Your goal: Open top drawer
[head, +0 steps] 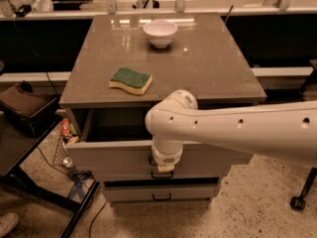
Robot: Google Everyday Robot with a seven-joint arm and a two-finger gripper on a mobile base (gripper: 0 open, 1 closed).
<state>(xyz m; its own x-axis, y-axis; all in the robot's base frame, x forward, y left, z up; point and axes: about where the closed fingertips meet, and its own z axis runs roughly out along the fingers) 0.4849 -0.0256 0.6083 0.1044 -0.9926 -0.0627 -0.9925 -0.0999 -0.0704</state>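
**Top drawer standing partly open, tool down at its front**

The white arm (247, 130) sweeps in from the right edge, running almost level across the cabinet front. It bends sharply at a rounded joint just under the worktop's lip. From there the wrist drops straight down, and the tool (166, 168) points at the floor, pressed up against the middle of the top drawer (109, 155). That is right where the handle would sit. Whether the tool is gripping or merely resting there, I cannot tell: the wrist covers the contact.

The top drawer sits out from the cabinet, its wide grey front forward of the frame, with a dark gap of drawer box showing behind it on the left. Below it, a shorter grey drawer front (133, 193) is closed, its small black bar handle (162, 197) in plain sight.

Up on the grey worktop (213, 68), a green-and-yellow sponge (130, 80) lies near the front left. A white bowl (160, 32) stands upright well back, near the far edge.

The floor (247, 212) is pale and speckled. A dark side table (20, 148) cuts in at the left. Some cables and clutter (67, 148) are wedged between it and the cabinet, perhaps in a wire basket, though it is too murky to be sure. A black caster (297, 202) shows at the right edge.

The arm blocks the drawer's right half and most of its interior.
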